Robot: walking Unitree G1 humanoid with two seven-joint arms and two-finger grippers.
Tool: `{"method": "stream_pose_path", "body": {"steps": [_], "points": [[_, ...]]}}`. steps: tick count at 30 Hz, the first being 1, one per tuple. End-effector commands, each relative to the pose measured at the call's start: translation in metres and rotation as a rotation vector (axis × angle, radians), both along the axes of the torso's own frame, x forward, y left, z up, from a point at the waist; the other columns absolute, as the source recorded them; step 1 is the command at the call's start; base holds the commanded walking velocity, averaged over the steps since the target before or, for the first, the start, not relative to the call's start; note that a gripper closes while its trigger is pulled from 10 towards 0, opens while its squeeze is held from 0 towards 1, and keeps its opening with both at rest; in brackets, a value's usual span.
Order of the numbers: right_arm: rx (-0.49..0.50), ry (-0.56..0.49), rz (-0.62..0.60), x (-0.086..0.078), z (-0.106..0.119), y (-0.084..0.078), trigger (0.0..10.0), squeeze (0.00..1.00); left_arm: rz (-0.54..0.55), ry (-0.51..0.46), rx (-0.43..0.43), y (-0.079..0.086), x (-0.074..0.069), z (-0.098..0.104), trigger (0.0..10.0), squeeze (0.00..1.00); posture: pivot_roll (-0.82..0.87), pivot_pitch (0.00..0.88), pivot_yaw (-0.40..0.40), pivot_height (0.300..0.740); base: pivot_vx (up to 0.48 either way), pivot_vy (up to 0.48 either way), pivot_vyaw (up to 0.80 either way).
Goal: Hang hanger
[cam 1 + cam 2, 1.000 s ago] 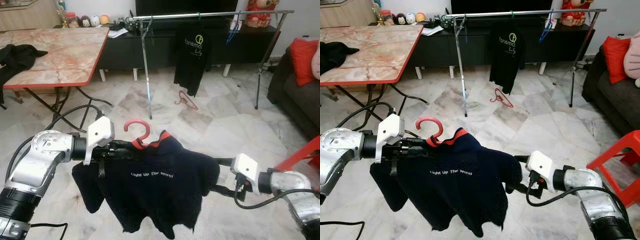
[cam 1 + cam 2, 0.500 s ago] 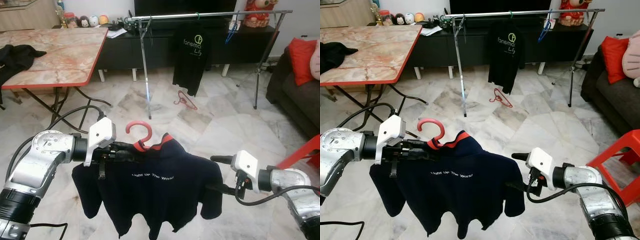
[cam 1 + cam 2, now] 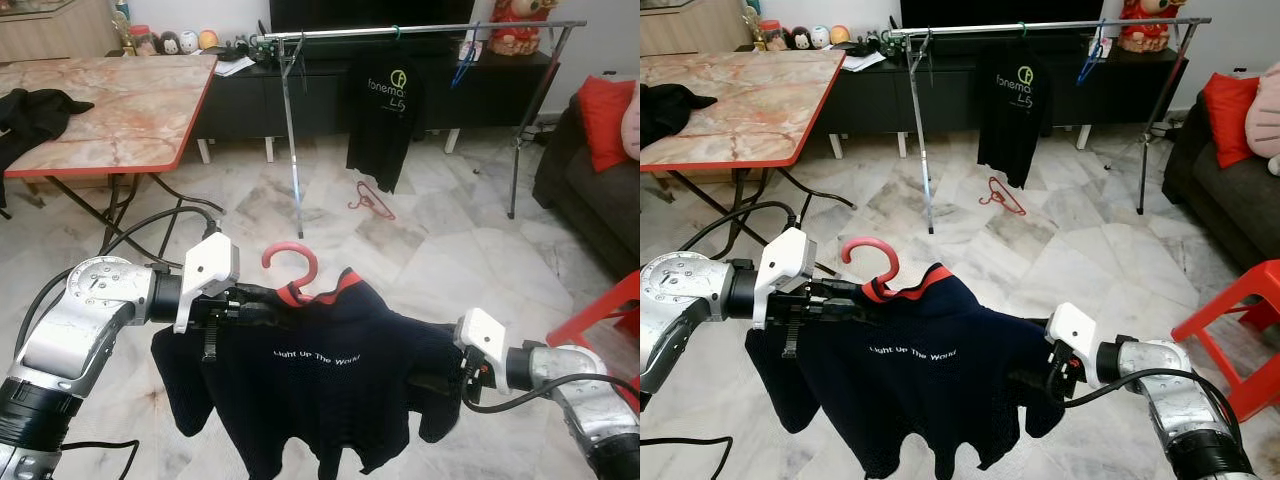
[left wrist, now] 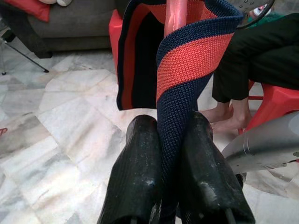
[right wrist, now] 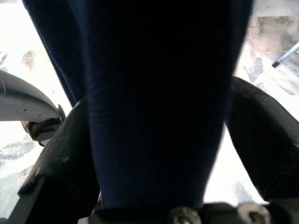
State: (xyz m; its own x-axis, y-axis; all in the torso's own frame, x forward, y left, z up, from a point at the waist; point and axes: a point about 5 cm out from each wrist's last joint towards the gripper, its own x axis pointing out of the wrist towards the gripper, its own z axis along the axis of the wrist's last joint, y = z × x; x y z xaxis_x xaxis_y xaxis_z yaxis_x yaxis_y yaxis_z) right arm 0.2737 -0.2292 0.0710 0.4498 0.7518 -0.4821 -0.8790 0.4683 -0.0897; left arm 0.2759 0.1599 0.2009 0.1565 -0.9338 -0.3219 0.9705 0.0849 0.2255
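Hanger (image 3: 291, 270) and navy shirt (image 3: 330, 385) hang over open floor, left gripper (image 4: 169, 140) clamped on collar, right gripper (image 5: 159, 154) open around sleeve

Home living room, from what I see. Marble floor (image 3: 440, 250) underfoot. Ahead of my grippers, a clothes rail (image 3: 420, 30) with a black tee (image 3: 382, 115) on it, backed by a low TV console (image 3: 330, 95). Beyond my left gripper, a folding table (image 3: 110, 110) with red edging; figurines (image 3: 170, 41) on the console behind it. Beyond my right gripper, a dark sofa (image 3: 585, 190) with a red cushion (image 3: 606, 120), and a red stool (image 3: 1230, 325).
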Motion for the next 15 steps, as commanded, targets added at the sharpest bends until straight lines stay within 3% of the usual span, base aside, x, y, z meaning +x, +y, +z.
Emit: {"method": "stream_pose_path", "body": {"steps": [1,15], "points": [[0.013,-0.026,0.001,0.0044,0.0042,0.0016,0.0,0.00,-0.020,-0.017,-0.020,-0.0024,-0.0029,0.0063,10.0,0.00,-0.02,0.000,-0.025,0.740,0.000,0.000,0.00],[0.025,-0.039,0.005,0.0057,0.0055,0.0030,0.0,0.00,-0.005,-0.012,-0.023,-0.0026,-0.0026,0.0047,10.0,0.00,-0.02,0.000,-0.026,0.740,0.000,0.000,0.00]]}}
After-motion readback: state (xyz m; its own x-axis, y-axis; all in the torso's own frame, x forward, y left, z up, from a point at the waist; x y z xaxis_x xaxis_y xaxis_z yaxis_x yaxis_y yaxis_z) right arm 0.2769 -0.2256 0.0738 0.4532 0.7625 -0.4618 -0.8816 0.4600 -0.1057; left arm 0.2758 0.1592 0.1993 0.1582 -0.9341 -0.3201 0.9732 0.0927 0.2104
